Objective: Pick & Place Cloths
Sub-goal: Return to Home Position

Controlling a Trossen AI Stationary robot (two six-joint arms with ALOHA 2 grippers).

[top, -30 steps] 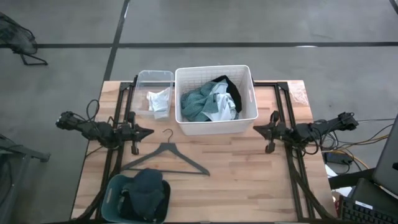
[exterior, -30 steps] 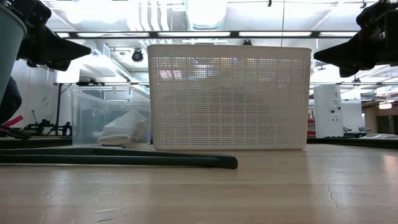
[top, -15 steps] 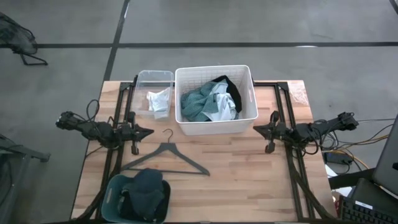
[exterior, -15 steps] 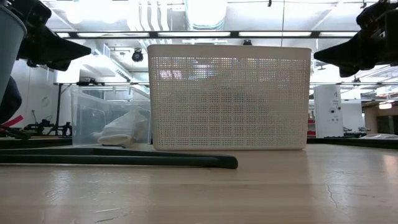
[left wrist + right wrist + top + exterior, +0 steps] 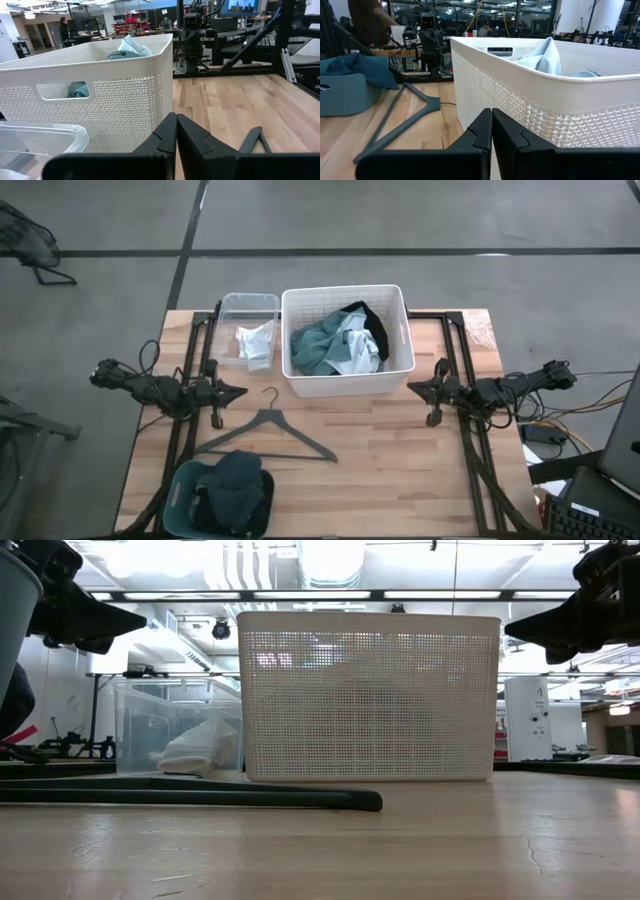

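Observation:
A pile of cloths, teal-green, white-grey and black, lies in the white perforated basket at the table's far middle. A white cloth lies in the clear bin to its left. A dark teal cloth fills the teal tub at the near left. My left gripper hovers shut left of the basket, pointing right. My right gripper hovers shut right of the basket, pointing left. Both hold nothing.
A black clothes hanger lies flat on the wood between the basket and the teal tub. Black frame rails run along both table sides. Bare wood stretches over the near middle and near right of the table.

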